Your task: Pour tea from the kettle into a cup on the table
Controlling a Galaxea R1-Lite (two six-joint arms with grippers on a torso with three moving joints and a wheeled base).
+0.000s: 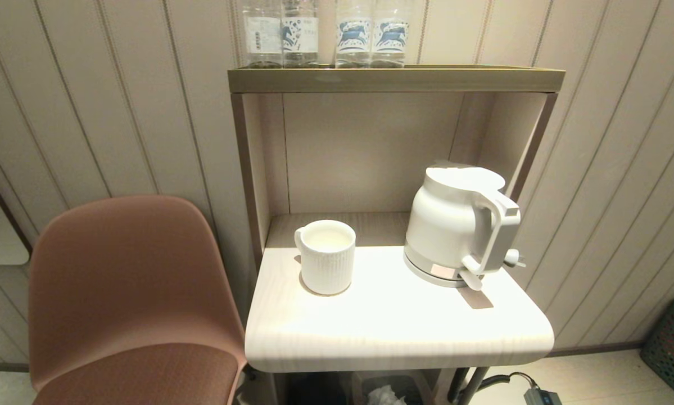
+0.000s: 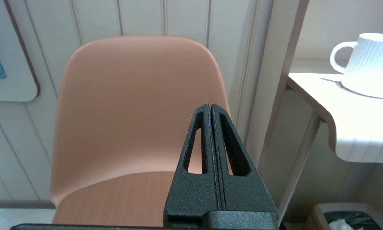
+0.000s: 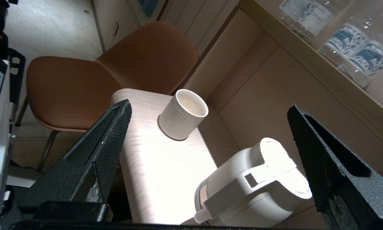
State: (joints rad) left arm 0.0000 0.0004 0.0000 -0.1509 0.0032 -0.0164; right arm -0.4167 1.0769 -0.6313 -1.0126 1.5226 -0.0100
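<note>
Nothing is poured yet: the kettle (image 1: pixel 455 225) stands upright on its base at the bench's (image 1: pixel 393 332) 2 o'clock corner, ungrasped, loop handle pointing toward 4 o'clock. The cup (image 1: pixel 326 256) stands upright at 10 o'clock, well apart from it, small handle toward 9. The right hand (image 3: pixel 210 140) hangs in front with fingers spread wide, while the left hand (image 2: pixel 209 107) is closed in front of the chair (image 2: pixel 130 111); grasp, lift and pour all remain.

Wide-open right gripper (image 3: pixel 207 134) in front of the table (image 3: pixel 153 179), framing the upright cup (image 3: pixel 182 118) and the kettle (image 3: pixel 252 188); brown chair (image 3: pixel 92 83) beyond.
</note>
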